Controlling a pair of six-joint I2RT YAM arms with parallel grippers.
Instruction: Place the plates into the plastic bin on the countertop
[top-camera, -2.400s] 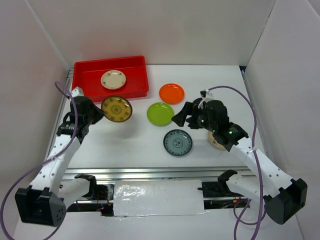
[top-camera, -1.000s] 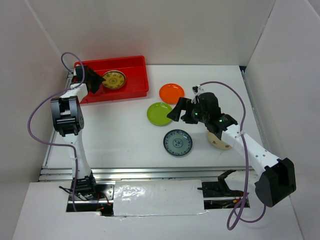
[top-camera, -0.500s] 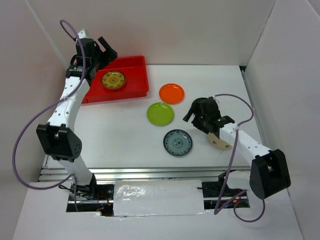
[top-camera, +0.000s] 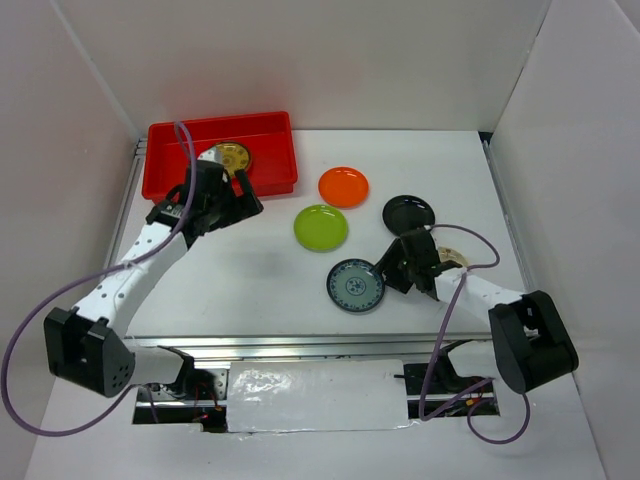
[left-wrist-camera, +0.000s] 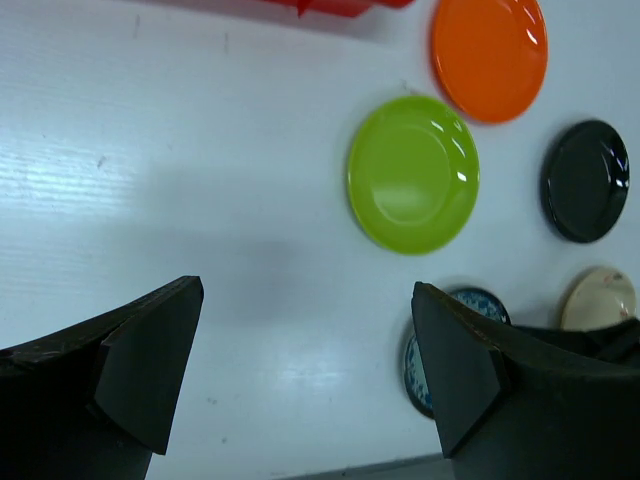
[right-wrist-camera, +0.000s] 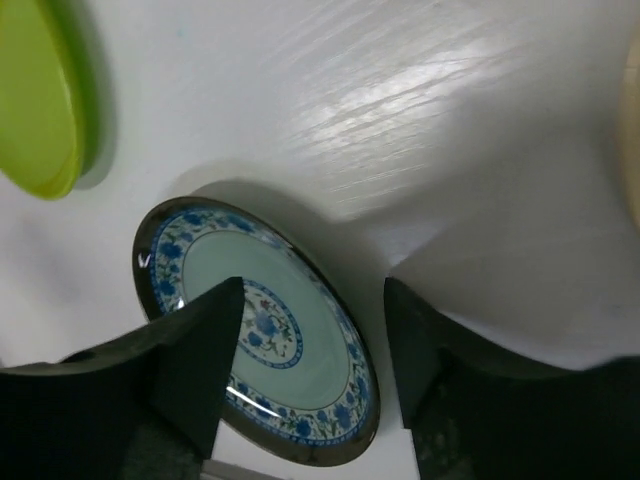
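The red plastic bin (top-camera: 270, 150) sits at the back left with a gold-patterned plate (top-camera: 234, 156) in it, partly hidden by my left arm. My left gripper (top-camera: 240, 196) (left-wrist-camera: 305, 300) hangs open and empty just in front of the bin. On the white countertop (top-camera: 250, 270) lie an orange plate (top-camera: 343, 186) (left-wrist-camera: 490, 55), a lime green plate (top-camera: 321, 227) (left-wrist-camera: 413, 172), a black plate (top-camera: 408, 211) (left-wrist-camera: 585, 180) and a blue-patterned plate (top-camera: 355, 285) (right-wrist-camera: 250, 340). My right gripper (top-camera: 392, 268) (right-wrist-camera: 312, 290) is low, jaws apart astride the blue plate's right rim.
A cream plate (left-wrist-camera: 598, 298) (top-camera: 458, 261) lies under my right arm, mostly hidden. White walls close in the left, back and right sides. A metal rail (top-camera: 300, 345) runs along the front edge.
My left arm swung from above the bin down to its front, leaving the gold plate inside. My right arm dropped to the blue plate, uncovering the black plate, and its jaws narrowed.
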